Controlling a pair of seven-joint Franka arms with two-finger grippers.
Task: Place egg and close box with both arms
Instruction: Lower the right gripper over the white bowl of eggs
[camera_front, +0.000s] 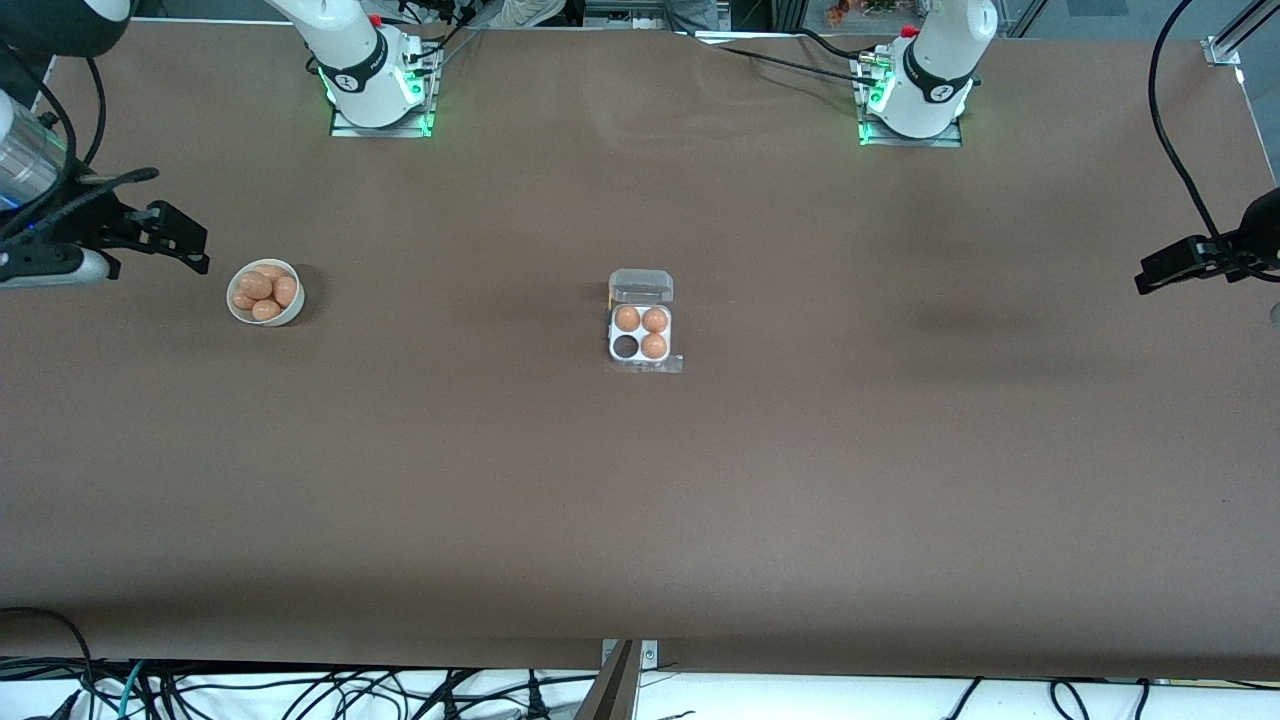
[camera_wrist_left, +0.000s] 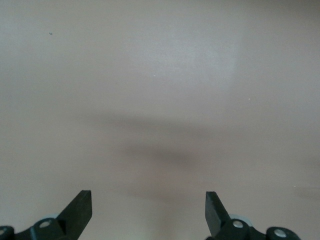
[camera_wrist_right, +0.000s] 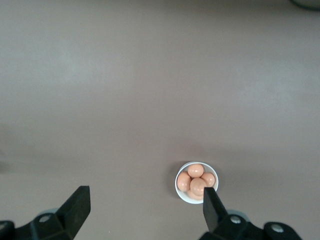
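The box sits at the table's middle with its clear lid hinged open. Its white tray holds three brown eggs, and one cell is empty. A round white bowl with several eggs stands toward the right arm's end and also shows in the right wrist view. My right gripper hangs open and empty over the table beside the bowl; its fingers are spread wide. My left gripper hangs open and empty over bare table at the left arm's end, its fingers spread wide.
Both arm bases stand along the table's edge farthest from the front camera. Cables hang below the table's edge nearest that camera. Brown tabletop surrounds the box.
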